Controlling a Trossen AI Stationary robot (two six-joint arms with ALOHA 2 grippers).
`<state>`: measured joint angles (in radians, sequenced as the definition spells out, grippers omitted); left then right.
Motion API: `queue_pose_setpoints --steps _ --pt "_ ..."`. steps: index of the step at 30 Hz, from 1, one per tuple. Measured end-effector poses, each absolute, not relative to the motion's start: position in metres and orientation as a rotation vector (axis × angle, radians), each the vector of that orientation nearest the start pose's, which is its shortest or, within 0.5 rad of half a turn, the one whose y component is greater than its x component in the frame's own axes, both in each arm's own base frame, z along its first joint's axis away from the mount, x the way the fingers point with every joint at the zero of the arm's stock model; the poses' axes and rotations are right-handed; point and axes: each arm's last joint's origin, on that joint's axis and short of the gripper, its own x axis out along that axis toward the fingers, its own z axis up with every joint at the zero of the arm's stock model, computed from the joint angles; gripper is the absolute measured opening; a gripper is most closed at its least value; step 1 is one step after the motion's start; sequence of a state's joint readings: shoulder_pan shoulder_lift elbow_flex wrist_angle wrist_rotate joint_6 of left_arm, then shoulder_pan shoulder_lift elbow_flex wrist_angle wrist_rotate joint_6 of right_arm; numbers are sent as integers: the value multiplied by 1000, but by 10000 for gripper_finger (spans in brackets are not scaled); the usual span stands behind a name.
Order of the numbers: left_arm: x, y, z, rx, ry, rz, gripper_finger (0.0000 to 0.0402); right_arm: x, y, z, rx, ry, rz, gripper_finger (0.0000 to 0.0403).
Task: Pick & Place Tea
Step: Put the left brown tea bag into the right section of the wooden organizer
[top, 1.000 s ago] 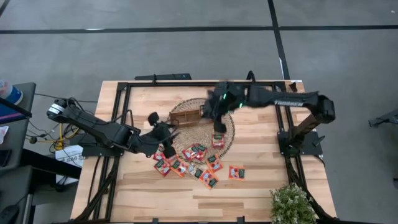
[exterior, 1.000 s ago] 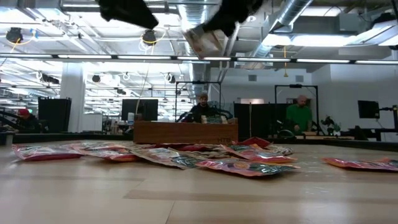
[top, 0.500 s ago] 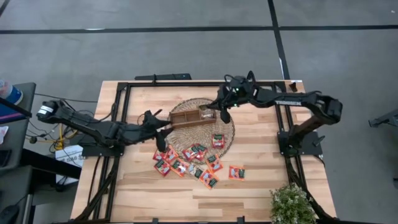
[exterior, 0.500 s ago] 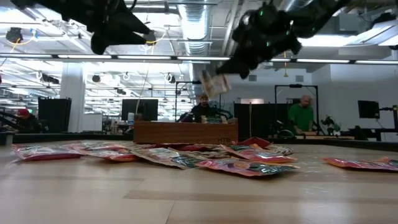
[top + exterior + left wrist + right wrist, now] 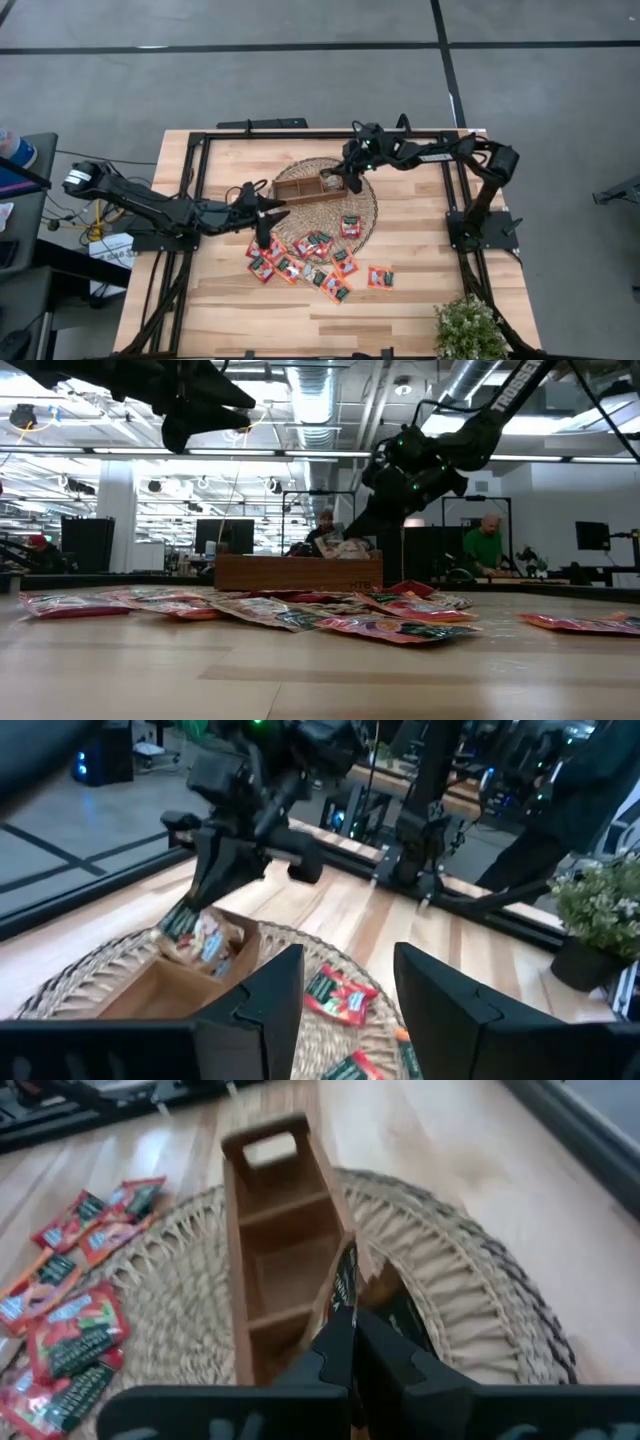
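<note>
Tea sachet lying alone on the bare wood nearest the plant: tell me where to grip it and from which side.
Probably come straight down on the lone sachet: it lies flat, so pinch across two opposite edges. Its plant-side edge is clear; the pile lies toward the other. The right gripper is shut on another sachet over the tray.

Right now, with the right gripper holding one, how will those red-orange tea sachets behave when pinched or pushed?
The small flat red-orange tea sachets look thin and light; a nudge would probably slide them across the wooden table, and overlapping ones may move together. The one pinched in the right gripper hangs edge-on over the brown wooden tray, so likely flexible rather than stiff. The glossy wrapper may be slippery.
</note>
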<state>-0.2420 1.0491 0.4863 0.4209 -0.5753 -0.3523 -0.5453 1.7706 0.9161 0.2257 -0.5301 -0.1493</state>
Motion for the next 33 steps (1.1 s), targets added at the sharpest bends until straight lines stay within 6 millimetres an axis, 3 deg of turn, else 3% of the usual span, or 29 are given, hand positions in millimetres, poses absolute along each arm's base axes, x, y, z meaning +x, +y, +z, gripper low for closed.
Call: queue_pose_setpoints --steps 20,33 --pt "218 -38 237 -287 84 354 149 304 -171 151 264 643 2 0" --pt "218 -38 237 -290 83 354 149 294 -160 186 186 614 4 20"
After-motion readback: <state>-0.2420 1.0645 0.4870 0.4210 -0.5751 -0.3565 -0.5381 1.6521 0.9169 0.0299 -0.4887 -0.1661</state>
